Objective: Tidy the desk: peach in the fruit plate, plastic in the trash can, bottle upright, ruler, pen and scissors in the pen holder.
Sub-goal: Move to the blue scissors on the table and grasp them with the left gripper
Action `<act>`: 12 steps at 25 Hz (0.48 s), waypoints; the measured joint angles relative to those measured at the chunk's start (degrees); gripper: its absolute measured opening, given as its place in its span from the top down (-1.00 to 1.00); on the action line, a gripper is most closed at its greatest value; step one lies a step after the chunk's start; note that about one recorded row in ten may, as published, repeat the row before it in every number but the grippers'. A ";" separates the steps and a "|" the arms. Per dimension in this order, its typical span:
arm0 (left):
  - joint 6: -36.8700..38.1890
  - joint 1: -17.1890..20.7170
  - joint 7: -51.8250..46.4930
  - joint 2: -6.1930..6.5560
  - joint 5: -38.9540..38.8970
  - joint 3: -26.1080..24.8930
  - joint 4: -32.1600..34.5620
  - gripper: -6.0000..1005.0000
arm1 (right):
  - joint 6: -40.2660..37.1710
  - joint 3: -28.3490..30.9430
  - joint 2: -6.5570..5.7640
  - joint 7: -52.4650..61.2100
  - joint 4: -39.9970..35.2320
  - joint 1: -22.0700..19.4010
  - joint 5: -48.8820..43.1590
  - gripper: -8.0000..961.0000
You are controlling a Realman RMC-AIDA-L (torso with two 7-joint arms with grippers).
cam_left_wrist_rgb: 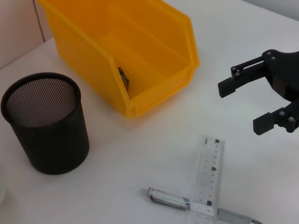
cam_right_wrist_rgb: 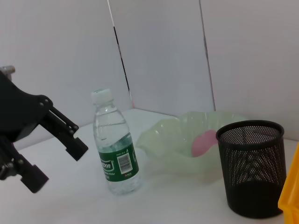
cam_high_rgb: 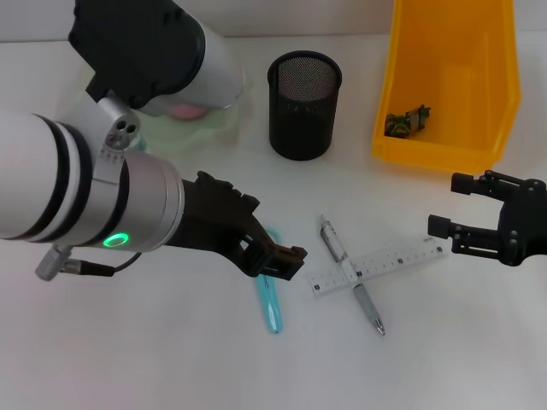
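Scissors [cam_high_rgb: 270,299] with pale blue handles lie on the white bench [cam_high_rgb: 171,359] toward its near edge, and the left end effector [cam_high_rgb: 278,260] hangs right over them, its dark fingers hiding the upper part of the tool. Those fingers are apart and not yet touching the handles. Just beside, toward the right edge, the pen [cam_high_rgb: 350,275] and the clear ruler [cam_high_rgb: 376,267] lie crossed, the ruler on top of the pen. The right end effector [cam_high_rgb: 444,205] waits near the right edge with its jaws spread wide and nothing between them.

Much looks finished: the peach [cam_right_wrist_rgb: 204,142] sits in the green fruit plate [cam_right_wrist_rgb: 168,140], the bottle [cam_right_wrist_rgb: 115,144] stands upright near the far left corner, and a crumpled scrap of plastic [cam_high_rgb: 407,121] rests inside the yellow bin [cam_high_rgb: 444,77] serving as trash can. The mesh pen holder [cam_high_rgb: 303,104], by the far edge between plate and bin, appears empty.

So the stationery stage seems to be in hand, scissors first. The next move calls for a low, firm pinch on a thin tool lying flat, then a lift and a carry to drop it upright into the holder.
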 joint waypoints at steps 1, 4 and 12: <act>-0.40 -0.66 -0.12 0.00 0.17 0.02 -1.62 -0.59 | 0.00 -0.01 -0.04 -0.01 0.05 -0.01 0.00 -0.66; -0.98 -1.34 -0.14 -0.01 0.40 0.65 -3.33 -0.59 | -0.02 -0.01 -0.03 -0.02 -0.01 -0.09 0.00 -0.66; -4.51 -3.90 -0.08 0.00 3.79 5.19 -12.01 -0.59 | -0.01 -0.06 0.09 -0.05 0.30 0.15 -1.26 -0.66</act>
